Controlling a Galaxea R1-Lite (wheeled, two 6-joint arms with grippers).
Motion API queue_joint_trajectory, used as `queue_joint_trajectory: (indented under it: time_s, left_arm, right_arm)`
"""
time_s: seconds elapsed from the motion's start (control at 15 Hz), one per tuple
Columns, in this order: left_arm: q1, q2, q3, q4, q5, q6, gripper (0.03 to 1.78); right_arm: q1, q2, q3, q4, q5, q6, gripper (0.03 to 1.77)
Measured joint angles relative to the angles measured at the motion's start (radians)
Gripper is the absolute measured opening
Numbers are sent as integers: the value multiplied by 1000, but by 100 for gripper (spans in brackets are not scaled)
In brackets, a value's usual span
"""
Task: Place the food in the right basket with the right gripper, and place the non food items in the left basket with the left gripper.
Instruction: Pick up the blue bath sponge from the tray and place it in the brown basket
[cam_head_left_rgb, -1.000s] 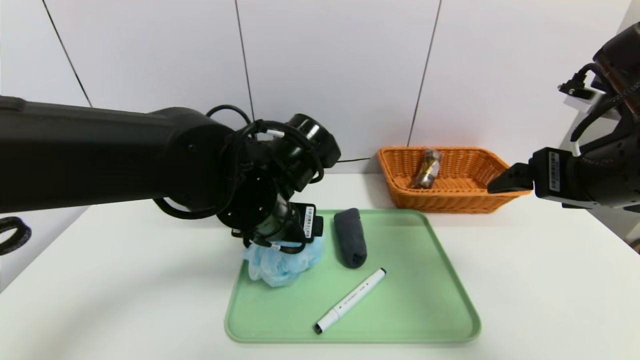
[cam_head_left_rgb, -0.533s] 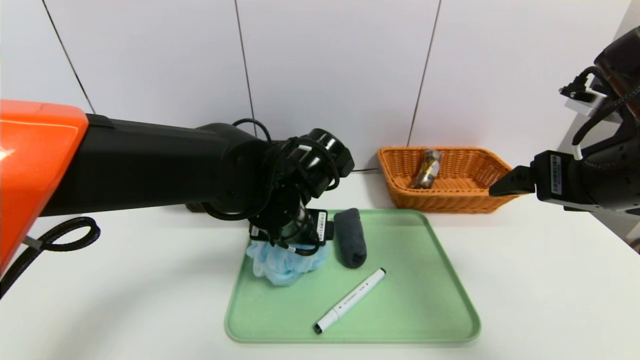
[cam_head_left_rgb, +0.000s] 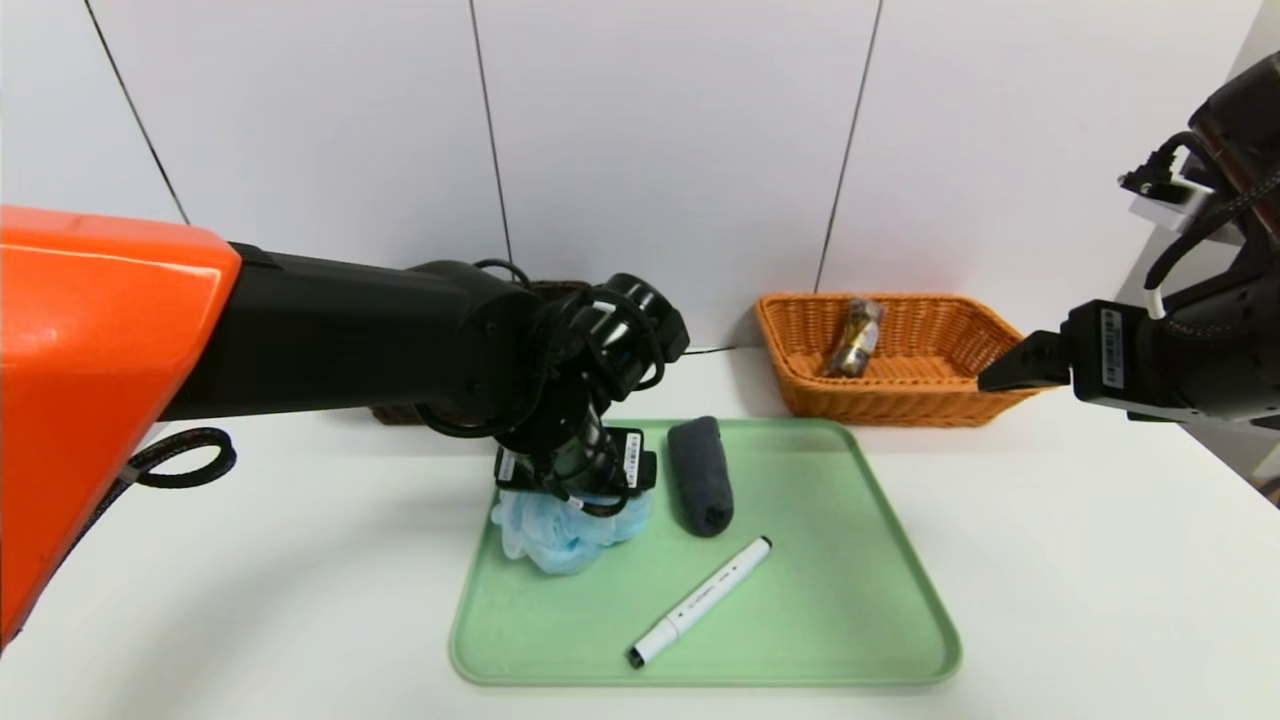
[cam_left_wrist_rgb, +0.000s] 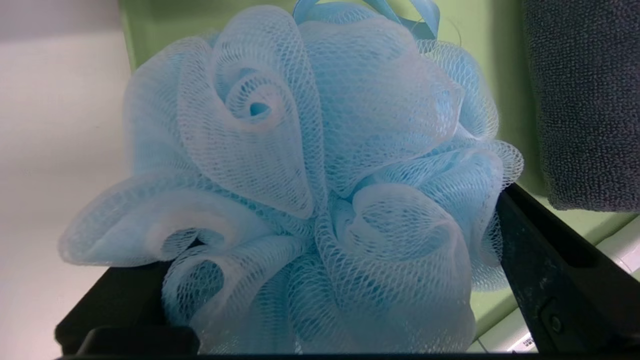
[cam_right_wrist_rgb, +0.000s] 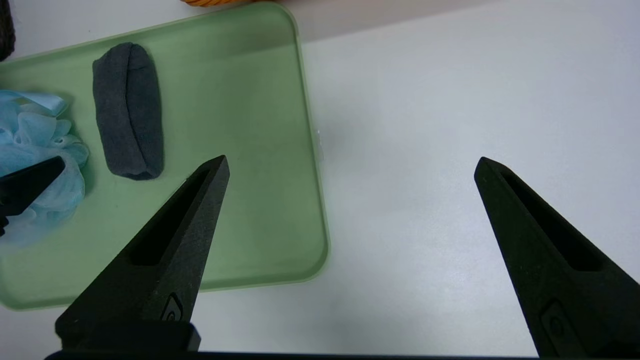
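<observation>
So the green tray (cam_head_left_rgb: 820, 600) sits bottom centre in the head view, orange basket (cam_head_left_rgb: 900, 400) out at 1 o'clock with a wrapped item (cam_head_left_rgb: 855, 338) inside; left gripper (cam_left_wrist_rgb: 325, 235) is over the tray's 11 o'clock corner, fingers wide apart around the blue mesh puff (cam_left_wrist_rgb: 320, 150); right gripper (cam_right_wrist_rgb: 352, 160) hangs at 3 o'clock, fingers apart, nothing between; dark rolled cloth (cam_head_left_rgb: 701, 478) at the tray's 12, white marker (cam_head_left_rgb: 700, 602) toward 6

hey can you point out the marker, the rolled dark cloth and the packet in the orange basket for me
Marker (cam_head_left_rgb: 702, 600): head view, middle of its white barrel.
Rolled dark cloth (cam_right_wrist_rgb: 129, 110): right wrist view, middle of its upper side.
Packet (cam_head_left_rgb: 855, 340): head view, middle of its wrapper.
</observation>
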Motion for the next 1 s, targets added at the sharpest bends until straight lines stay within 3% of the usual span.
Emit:
queue_joint_trajectory:
  time_s: [0.53,0.73,1.0]
  left_arm:
    - [7,24,-5,-2,-17,-2,166]
    - [11,24,-5,-2,-23,-1,118]
    - [14,19,-8,-2,-33,0,81]
  right_arm:
    - [0,1,0,-1,0,0,169]
    - [0,4,-1,-26,1,-5,169]
    - [0,8,-1,-33,0,-13,169]
